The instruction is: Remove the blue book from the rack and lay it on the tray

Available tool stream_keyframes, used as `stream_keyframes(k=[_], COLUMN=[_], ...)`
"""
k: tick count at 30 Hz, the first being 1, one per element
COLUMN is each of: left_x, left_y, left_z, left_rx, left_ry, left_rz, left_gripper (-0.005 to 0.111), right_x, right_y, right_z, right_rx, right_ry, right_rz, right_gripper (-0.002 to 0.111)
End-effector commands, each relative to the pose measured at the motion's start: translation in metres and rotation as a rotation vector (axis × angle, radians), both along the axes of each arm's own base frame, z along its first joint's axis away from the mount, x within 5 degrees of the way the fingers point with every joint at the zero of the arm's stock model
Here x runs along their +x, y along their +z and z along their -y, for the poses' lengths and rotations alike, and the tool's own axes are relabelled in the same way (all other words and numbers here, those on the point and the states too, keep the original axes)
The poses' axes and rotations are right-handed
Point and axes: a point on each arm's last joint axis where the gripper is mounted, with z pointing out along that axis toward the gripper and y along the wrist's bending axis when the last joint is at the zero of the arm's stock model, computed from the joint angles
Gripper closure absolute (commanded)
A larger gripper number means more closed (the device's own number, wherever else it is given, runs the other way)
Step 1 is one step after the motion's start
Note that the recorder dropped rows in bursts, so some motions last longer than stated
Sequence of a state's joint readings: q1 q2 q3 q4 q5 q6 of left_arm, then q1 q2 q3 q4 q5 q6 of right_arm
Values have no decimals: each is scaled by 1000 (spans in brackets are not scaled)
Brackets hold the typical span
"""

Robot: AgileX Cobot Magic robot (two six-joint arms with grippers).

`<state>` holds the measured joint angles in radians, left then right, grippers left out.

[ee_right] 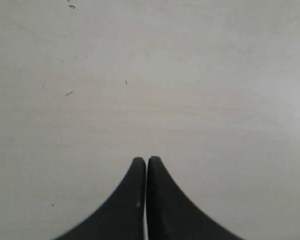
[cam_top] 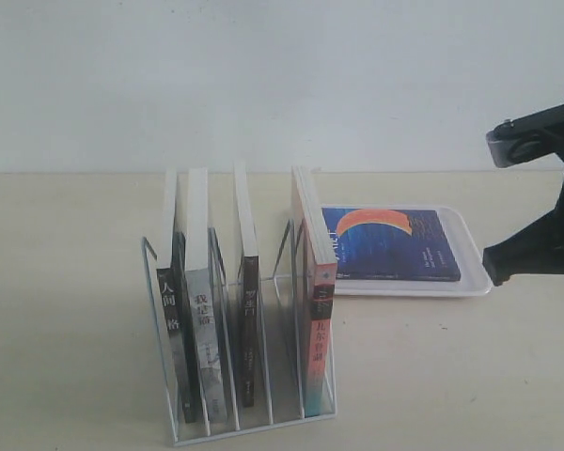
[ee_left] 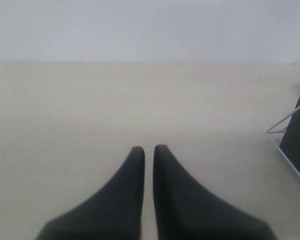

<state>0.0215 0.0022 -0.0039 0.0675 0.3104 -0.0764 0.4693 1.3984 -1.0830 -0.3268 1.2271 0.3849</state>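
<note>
The right gripper (ee_right: 146, 161) is seen with its two black fingers pressed together, nothing being held between them; only bare pale table (ee_right: 150, 75) is shown beneath it. The left gripper (ee_left: 148, 148) is likewise closed down to a thin slit, and nothing is pinched; it is held low over the table, with a corner of the rack (ee_left: 288, 120) and a dark book edge caught at the side of the left wrist view.

In the exterior view, black parts of the right arm (cam_top: 545, 246) are seen at the right edge, just beside the tray's far end.

The blue book (cam_top: 395, 244) is found lying flat on the tray (cam_top: 475, 285), cover up, the orange crescent showing. The tray is set on the table behind and to the right of the rack (cam_top: 263, 413).

Four books are left standing upright in the rack's slots: a black-spined book (cam_top: 169, 319), a grey-spined book (cam_top: 205, 348), a dark brown-spined book (cam_top: 249, 319) and, at the right end, a pink-and-teal-spined book (cam_top: 320, 348), whose top is leaned slightly to the right.
</note>
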Motion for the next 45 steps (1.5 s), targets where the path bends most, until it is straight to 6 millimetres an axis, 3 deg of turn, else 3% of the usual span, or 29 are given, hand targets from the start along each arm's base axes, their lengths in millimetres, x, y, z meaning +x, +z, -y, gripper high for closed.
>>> stream_keyframes(k=[1,20,24,27,32,33,34,35,36,37,38,39,41,43,45], left_x=[0,0,0,0,0,0,0,0,0,0,0,0,0,0,0], left_y=[-1,-1,-1,-1,-1,-1,-1,-1,-1,-1,-1,-1,-1,-1,-1], left_z=[0,0,0,0,0,0,0,0,0,0,0,0,0,0,0], left_rx=[4,4,4,4,4,4,4,4,4,4,4,4,4,4,4], left_ry=[-8,-8,-8,-8,-8,-8,-8,-8,-8,-8,-8,-8,-8,-8,-8], left_rz=[2,2,2,2,2,2,2,2,2,2,2,2,2,2,2], left_gripper=[101,101,101,101,101,101,101,101,101,101,101,101,101,101,101], right_x=[-2,11,4,-7,-49,-75,-88,-115,-125,-151,-162,-186,-214,-230,-229], right_y=[2,8,25,54,111,130,136,140,139,127,120,97,61,36,19], right_z=[1,-8,-6,0,20,37,45,63,70,86,91,101,110,113,113], right_rx=[6,109,156,214,329,359,371,374,369,351,338,313,286,280,274], right_ry=[-4,56,71,112,165,148,137,102,86,38,17,-39,-99,-111,-100], right_rz=[13,180,270,441,755,854,897,981,1010,1063,1082,1120,1171,1222,1222], right_gripper=[108,108,108,108,108,108,108,108,108,108,108,108,108,108,108])
